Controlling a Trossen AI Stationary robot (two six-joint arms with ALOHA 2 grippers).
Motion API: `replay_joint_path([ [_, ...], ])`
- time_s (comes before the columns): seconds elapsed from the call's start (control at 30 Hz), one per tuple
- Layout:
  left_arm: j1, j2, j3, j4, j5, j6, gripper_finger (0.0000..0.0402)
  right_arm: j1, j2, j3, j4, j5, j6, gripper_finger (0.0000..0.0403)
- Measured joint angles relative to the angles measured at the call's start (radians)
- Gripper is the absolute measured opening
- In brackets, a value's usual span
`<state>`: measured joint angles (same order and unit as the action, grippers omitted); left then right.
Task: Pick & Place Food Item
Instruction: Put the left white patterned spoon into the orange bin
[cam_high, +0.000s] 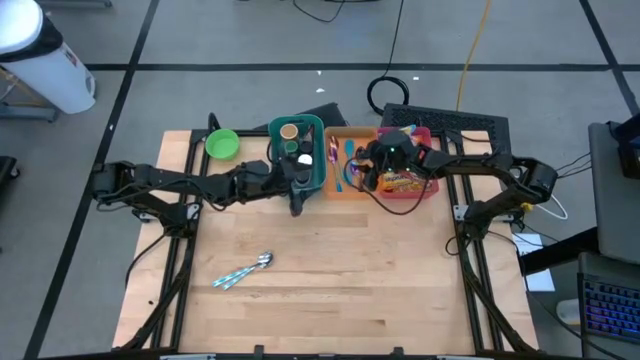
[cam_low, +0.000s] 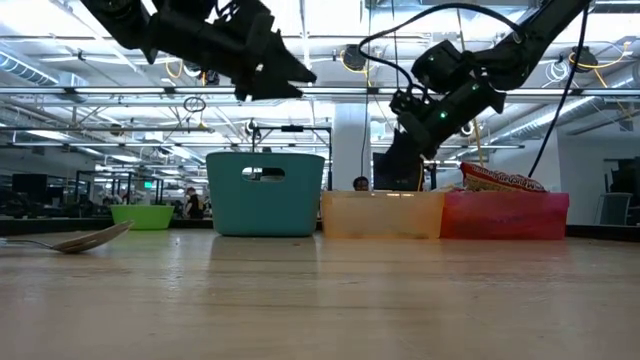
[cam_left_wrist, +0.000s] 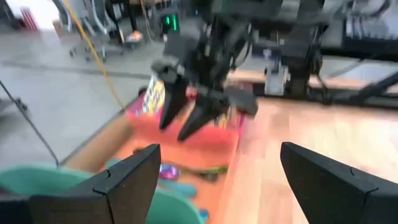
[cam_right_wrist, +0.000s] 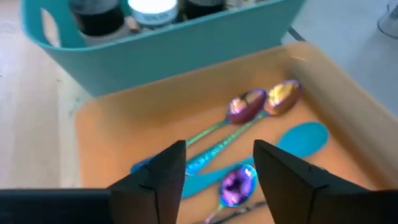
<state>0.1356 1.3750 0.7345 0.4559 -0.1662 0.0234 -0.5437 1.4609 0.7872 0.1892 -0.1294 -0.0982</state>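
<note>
Snack packet (cam_high: 404, 183) lies in the red bin (cam_high: 428, 192), just beside the orange bin (cam_high: 357, 190). Right gripper (cam_right_wrist: 214, 163) hangs over the orange bin, fingers parted with nothing between them, above iridescent spoons (cam_right_wrist: 249, 107) and a blue spoon (cam_right_wrist: 298, 140). Left gripper (cam_left_wrist: 217, 171), fingers spread wide and empty, hovers at the teal bin (cam_high: 314, 172), the orange bin's other neighbour.

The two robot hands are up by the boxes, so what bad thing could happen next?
The right gripper hangs open above the orange bin, empty; lowered carelessly, it might knock the spoons about. The left gripper hovers open beside the teal bin and could bump its wall. The snack bag pokes above the red bin, so a passing arm might snag it.
</note>
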Motion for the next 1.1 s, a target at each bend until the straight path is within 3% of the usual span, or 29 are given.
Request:
replay_joint_path([
  [0.17,-0.030,-0.025,0.000,-0.155,0.019,-0.020,0.0340,0.035,0.000,0.000,0.016,-0.001,-0.024,0.0197],
  [0.3,-0.090,-0.052,-0.001,-0.289,0.088,-0.078,0.0340,0.053,0.000,0.000,0.024,0.000,-0.062,0.0199],
  [0.4,-0.139,-0.070,0.000,-0.412,0.083,-0.148,0.0340,0.055,0.000,0.000,0.033,0.001,-0.074,0.0195],
  [0.73,-0.301,-0.059,-0.002,-0.837,0.098,-0.507,0.0340,0.055,-0.023,0.000,0.041,-0.002,-0.080,0.0190],
  [1.1,-0.553,-0.059,-0.028,-1.105,0.099,-0.996,0.0340,0.070,-0.041,-0.001,0.039,-0.005,-0.047,0.0189],
])
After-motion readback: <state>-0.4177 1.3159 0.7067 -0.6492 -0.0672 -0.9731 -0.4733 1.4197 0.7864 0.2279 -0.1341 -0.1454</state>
